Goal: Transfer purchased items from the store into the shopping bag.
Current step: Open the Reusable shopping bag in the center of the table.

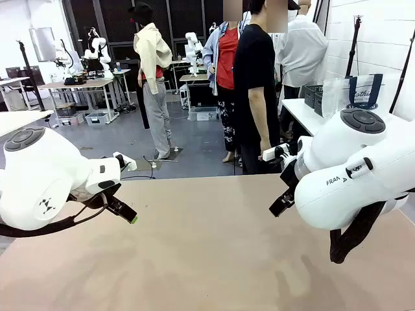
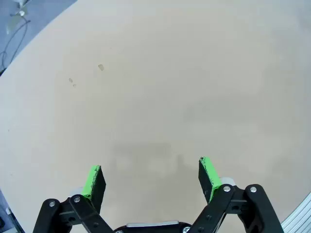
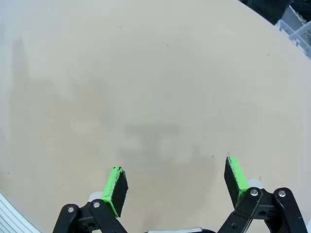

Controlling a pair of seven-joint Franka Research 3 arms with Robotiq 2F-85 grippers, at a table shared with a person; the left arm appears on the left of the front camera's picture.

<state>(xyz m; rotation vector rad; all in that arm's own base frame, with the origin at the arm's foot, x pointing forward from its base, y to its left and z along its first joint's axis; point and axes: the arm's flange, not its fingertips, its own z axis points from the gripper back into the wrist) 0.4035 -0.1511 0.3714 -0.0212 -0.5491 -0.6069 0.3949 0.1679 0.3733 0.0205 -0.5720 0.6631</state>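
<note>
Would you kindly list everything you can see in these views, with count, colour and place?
table: one, tan, under both grippers
shopping bag: one, translucent with navy handles and logo, upright on the side table
side table: one, white, far right
basket: at least one, dark grey, on the side table left of the bag
people: four, in black, red, white and beige tops, standing beyond the far edge
left gripper: one, black with green pads, open, over the table
right gripper: one, black with green pads, open, over the table

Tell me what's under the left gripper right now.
Tan tabletop lies below the left gripper, its fingers open with nothing between; the patch under its body is hidden.
</note>
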